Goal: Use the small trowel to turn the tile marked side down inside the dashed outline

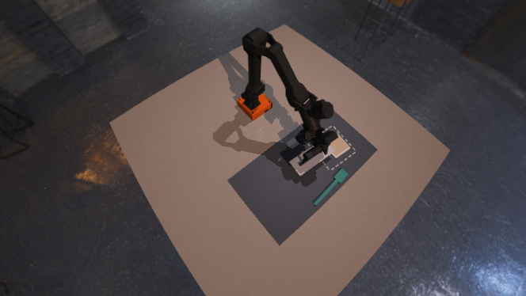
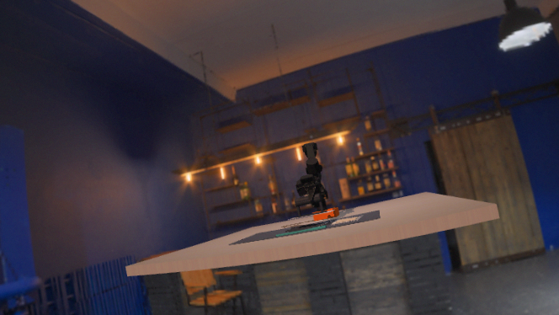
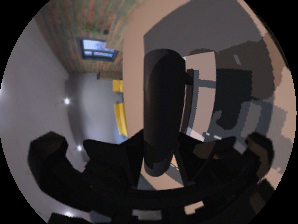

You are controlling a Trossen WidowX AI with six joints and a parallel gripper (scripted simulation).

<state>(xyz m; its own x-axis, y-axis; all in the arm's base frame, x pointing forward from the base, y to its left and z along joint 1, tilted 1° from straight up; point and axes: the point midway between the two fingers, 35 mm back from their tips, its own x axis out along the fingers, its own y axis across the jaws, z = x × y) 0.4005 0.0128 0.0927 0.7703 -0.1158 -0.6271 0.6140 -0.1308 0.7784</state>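
Note:
The tile (image 1: 341,146) shows a plain cream face up and looks flat or nearly flat. Its visible part lies inside the dashed outline (image 1: 343,161); the arm and the trowel hide its left edge. The marked side is not visible. My gripper (image 1: 317,146) (image 3: 157,129) is shut on the small trowel, whose thick dark handle (image 3: 164,95) (image 1: 312,154) runs between the fingers. The trowel's pale blade end is close to the tile's left edge; whether they touch is unclear. The handle is low above a long pale rectangular piece (image 1: 300,170) (image 3: 205,95) on the mat.
A green flat paddle-like tool (image 1: 329,190) (image 2: 300,231) lies on the dark mat (image 1: 269,198), beside the outline toward the mat's edge. The orange arm base (image 1: 255,108) (image 2: 326,214) stands on the table (image 1: 178,158) beyond the mat. The arm's shadow falls over the pale piece and mat.

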